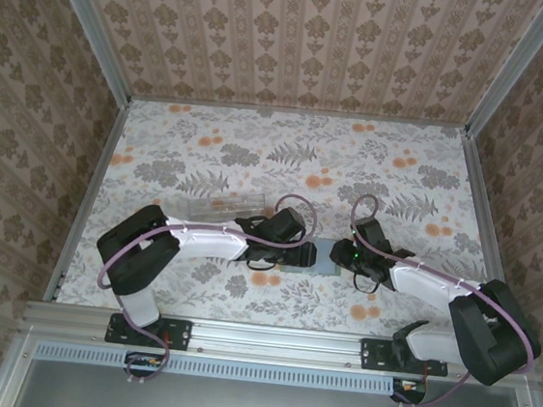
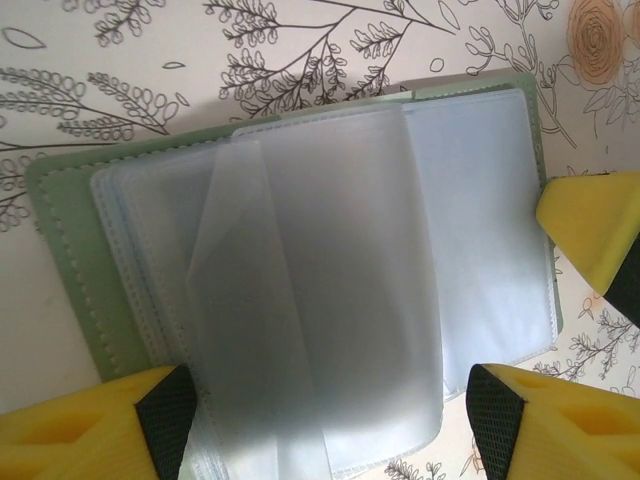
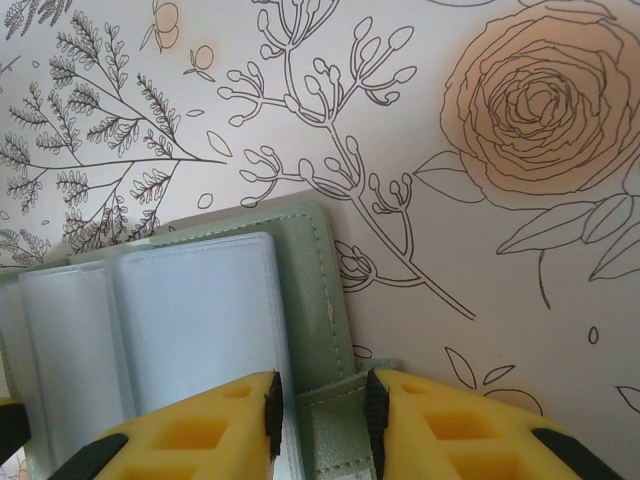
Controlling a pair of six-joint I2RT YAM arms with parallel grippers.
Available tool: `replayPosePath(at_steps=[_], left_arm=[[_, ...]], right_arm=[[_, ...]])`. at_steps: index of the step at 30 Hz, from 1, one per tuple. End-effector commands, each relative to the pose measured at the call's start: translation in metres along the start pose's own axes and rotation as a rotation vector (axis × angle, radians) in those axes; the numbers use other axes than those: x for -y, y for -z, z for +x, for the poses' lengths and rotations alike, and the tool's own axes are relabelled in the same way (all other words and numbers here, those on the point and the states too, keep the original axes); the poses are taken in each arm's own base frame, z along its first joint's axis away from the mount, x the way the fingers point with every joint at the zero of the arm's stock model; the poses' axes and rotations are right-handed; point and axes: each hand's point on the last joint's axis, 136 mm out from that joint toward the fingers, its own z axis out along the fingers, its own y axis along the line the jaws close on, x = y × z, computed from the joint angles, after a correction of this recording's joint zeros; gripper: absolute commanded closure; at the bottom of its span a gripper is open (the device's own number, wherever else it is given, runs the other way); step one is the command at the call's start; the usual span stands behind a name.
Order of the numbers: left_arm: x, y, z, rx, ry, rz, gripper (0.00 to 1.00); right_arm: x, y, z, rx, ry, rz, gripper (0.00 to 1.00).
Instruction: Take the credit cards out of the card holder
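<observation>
The card holder [image 1: 311, 257] lies open on the table between my two grippers. It has a grey-green cover [image 2: 66, 240] and pale translucent sleeves [image 2: 330, 280], one of which stands up loosely. The credit cards are hidden; no card shows in the sleeves. My left gripper [image 1: 295, 249] is open, and its fingertips [image 2: 165, 412] straddle the near edge of the sleeves without gripping them. My right gripper [image 3: 320, 410] is part open around the green strap [image 3: 335, 445] at the holder's right edge [image 3: 318, 285]. One yellow finger of the right gripper [image 2: 590, 230] shows beside the holder.
A clear plastic case [image 1: 227, 206] lies on the floral tablecloth just behind the left arm. Aluminium rails [image 1: 88, 194] and patterned walls bound the table on the left, right and far sides.
</observation>
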Motion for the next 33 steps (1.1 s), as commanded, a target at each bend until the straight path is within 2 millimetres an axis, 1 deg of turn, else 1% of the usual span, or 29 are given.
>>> replayPosePath(at_steps=[1,5,9,14,17,18,22,23,26,28,33], left_arm=[[0.002,-0.008,0.005,-0.022,0.032,0.045,0.24],[0.009,-0.009,0.004,-0.017,0.033,0.091,0.23],[0.02,-0.002,-0.002,0.013,0.021,0.154,0.23],[0.032,0.005,-0.007,0.038,0.001,0.214,0.17],[0.031,0.004,-0.006,0.034,-0.002,0.209,0.14],[0.032,0.004,-0.006,0.034,-0.004,0.211,0.1],[0.033,0.005,-0.007,0.037,-0.009,0.221,0.05],[0.033,0.005,-0.007,0.036,-0.012,0.222,0.0],[0.033,0.005,-0.006,0.034,-0.016,0.224,0.0],[0.033,0.006,-0.006,0.037,-0.019,0.231,0.0],[0.036,0.008,-0.007,0.041,-0.024,0.253,0.0]], right_arm=[[0.013,-0.008,0.023,-0.088,-0.015,0.04,0.67],[0.013,-0.01,0.024,-0.092,-0.019,0.038,0.67],[0.013,-0.011,0.024,-0.096,-0.021,0.039,0.67],[0.013,-0.012,0.025,-0.098,-0.022,0.039,0.67],[0.014,-0.012,0.026,-0.099,-0.023,0.041,0.67],[0.013,-0.012,0.026,-0.101,-0.023,0.04,0.67],[0.013,-0.011,0.025,-0.099,-0.023,0.041,0.67],[0.013,-0.011,0.025,-0.098,-0.022,0.041,0.67],[0.014,-0.01,0.024,-0.093,-0.021,0.047,0.66],[0.015,-0.007,0.022,-0.085,-0.02,0.053,0.62],[0.014,0.001,0.016,-0.056,-0.009,0.06,0.59]])
